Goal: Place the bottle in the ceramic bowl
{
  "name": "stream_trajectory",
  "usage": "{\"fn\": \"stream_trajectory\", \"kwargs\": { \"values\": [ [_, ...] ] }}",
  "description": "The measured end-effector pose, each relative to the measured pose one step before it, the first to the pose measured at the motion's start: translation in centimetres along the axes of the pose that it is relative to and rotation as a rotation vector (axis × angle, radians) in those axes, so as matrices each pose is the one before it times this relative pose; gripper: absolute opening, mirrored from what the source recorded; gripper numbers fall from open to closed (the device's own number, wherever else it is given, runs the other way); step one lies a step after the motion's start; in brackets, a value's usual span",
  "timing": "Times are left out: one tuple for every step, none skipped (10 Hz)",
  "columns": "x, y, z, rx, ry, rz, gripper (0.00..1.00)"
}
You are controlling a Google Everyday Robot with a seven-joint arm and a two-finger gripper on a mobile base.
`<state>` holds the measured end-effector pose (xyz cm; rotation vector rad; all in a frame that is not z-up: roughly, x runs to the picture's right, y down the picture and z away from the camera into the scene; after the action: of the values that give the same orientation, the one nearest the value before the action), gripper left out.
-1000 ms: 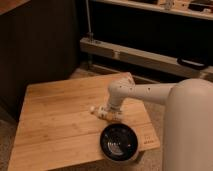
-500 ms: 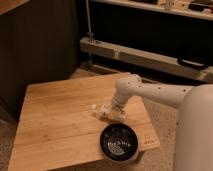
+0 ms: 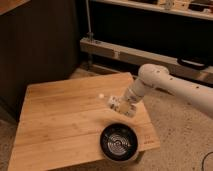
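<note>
The bottle (image 3: 103, 96) is small and whitish; its pale end sticks out to the left of my gripper (image 3: 115, 104), above the wooden table (image 3: 60, 120). The gripper is shut on the bottle and holds it well above the table top, behind and slightly left of the ceramic bowl (image 3: 119, 142). The bowl is round, black and glossy with pale rings inside, and stands near the table's front right corner. My white arm (image 3: 165, 82) reaches in from the right.
A metal shelf rail (image 3: 130, 55) runs behind the table, with a post (image 3: 90, 40) at its left. Speckled floor (image 3: 175, 135) lies to the right of the table. The table's right edge is close to the bowl.
My gripper has risen and shifted right with the bottle, from the table surface to well above it. The arm has drawn back to the right. The bowl has not moved.
</note>
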<state>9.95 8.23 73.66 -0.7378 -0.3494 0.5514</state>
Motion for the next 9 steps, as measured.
{"fn": "stream_trajectory", "kwargs": {
  "values": [
    [0.724, 0.98, -1.235, -0.0264, -0.02416, 0.02549, 0.0],
    [0.225, 1.307, -0.392, -0.03512, -0.01355, 0.01677, 0.02],
    [0.568, 1.769, 0.304, -0.04929, 0.00535, 0.01254, 0.09],
    [1.276, 2.109, 0.913, -0.05629, 0.01741, 0.0232, 0.21],
    [1.113, 1.42, 1.311, -0.0519, 0.01267, 0.0175, 0.31],
    [0.535, 1.095, 1.486, -0.05544, 0.02242, 0.00316, 0.39],
    [0.361, 0.982, 1.786, -0.05515, 0.04586, -0.00327, 0.49],
    [0.268, 0.758, 2.119, -0.04699, 0.06421, -0.00681, 0.6],
    [0.759, 0.147, 1.629, -0.01852, 0.03945, 0.00445, 0.71]
  ]
}}
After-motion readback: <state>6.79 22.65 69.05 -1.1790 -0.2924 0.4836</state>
